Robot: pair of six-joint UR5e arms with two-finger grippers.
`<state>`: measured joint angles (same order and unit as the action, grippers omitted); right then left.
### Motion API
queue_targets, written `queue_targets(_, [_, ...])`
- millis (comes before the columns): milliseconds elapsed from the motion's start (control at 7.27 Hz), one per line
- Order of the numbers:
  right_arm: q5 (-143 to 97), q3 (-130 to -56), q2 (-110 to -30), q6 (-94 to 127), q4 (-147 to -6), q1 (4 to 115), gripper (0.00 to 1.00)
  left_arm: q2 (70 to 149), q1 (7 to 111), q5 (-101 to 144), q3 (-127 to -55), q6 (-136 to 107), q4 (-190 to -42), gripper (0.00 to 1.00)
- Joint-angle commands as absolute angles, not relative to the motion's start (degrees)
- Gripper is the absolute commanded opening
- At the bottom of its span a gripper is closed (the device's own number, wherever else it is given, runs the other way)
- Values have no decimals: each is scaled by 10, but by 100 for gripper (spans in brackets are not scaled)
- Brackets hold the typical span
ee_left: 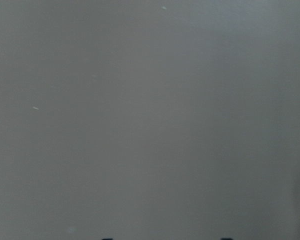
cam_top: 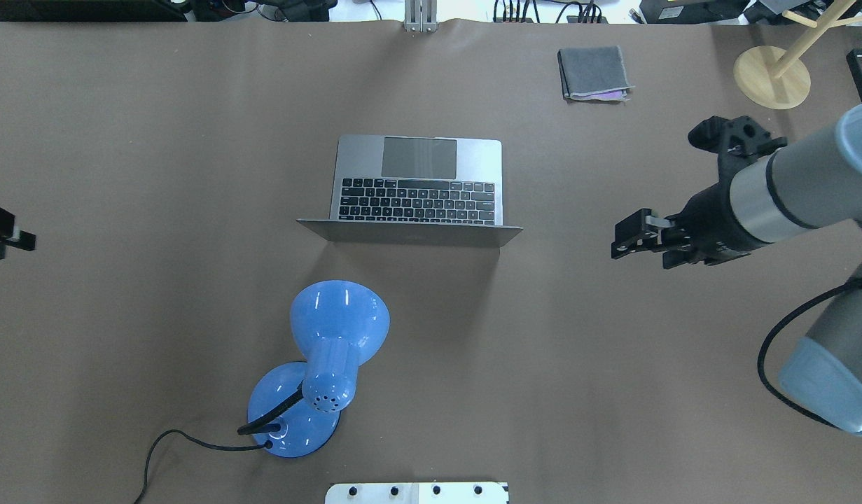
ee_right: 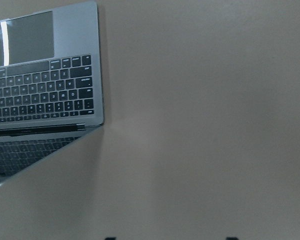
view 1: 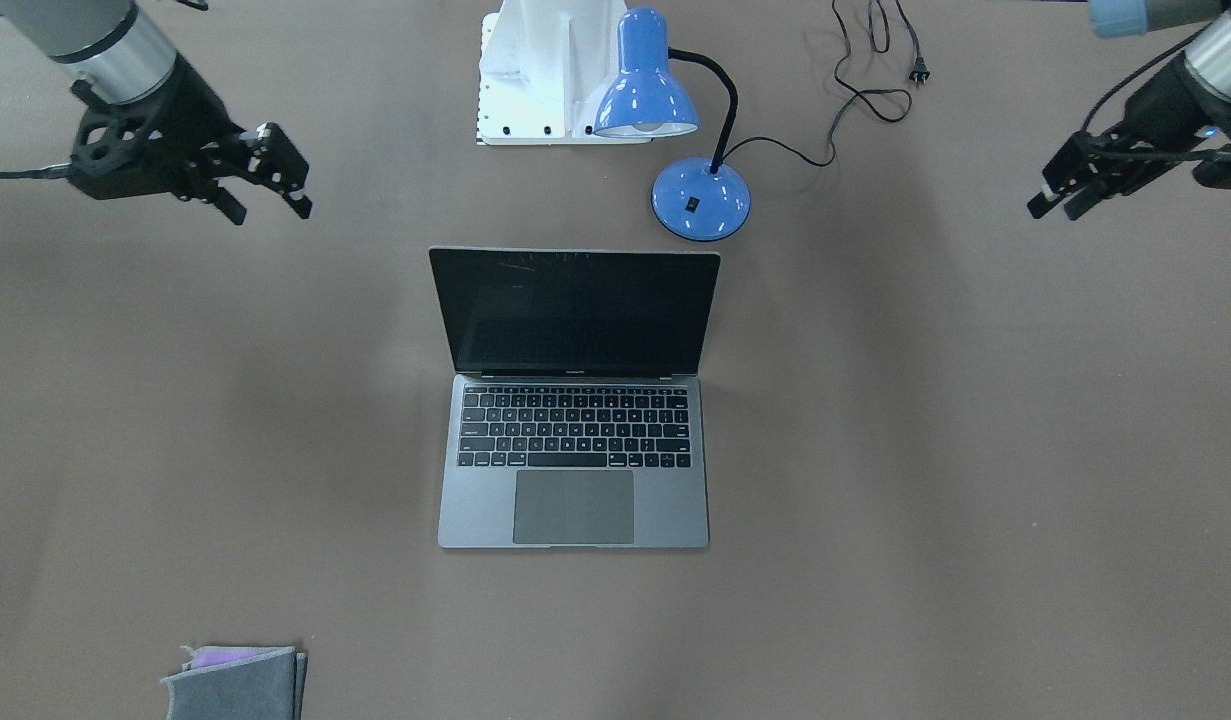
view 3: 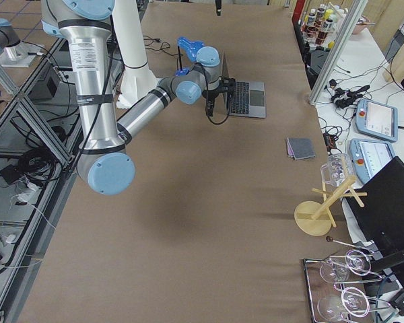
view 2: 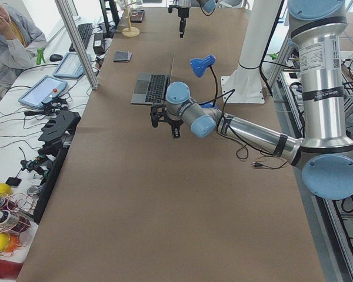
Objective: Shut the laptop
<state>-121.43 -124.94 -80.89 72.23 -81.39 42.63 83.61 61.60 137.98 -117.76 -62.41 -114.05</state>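
Note:
The laptop (view 1: pixel 573 440) lies open in the middle of the brown table, with its black screen upright and its keyboard toward the operators' side. It also shows in the overhead view (cam_top: pixel 416 189) and in the right wrist view (ee_right: pixel 45 90). My right gripper (view 1: pixel 270 212) hovers open and empty above the table, well off to the laptop's side (cam_top: pixel 641 255). My left gripper (view 1: pixel 1055 208) hovers open and empty far off on the other side, at the overhead view's edge (cam_top: pixel 10 241). The left wrist view shows only bare table.
A blue desk lamp (view 1: pixel 675 120) stands just behind the laptop's screen, and its cord (view 1: pixel 865 90) trails over the table. A folded grey cloth (cam_top: pixel 593 73) lies at the far edge. A wooden stand (cam_top: pixel 774 77) is at the far right corner.

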Motion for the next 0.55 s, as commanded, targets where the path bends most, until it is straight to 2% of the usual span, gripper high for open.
queue_targets(0, [-1202,-1265,-793,757,-815,388,0,920,537,1378,-1182,-775,-1138,0])
queue_targets(412, [-1184,-1259,-751,780,-821,339,0,1009,469,1357,-1182,-824,-1120,0])
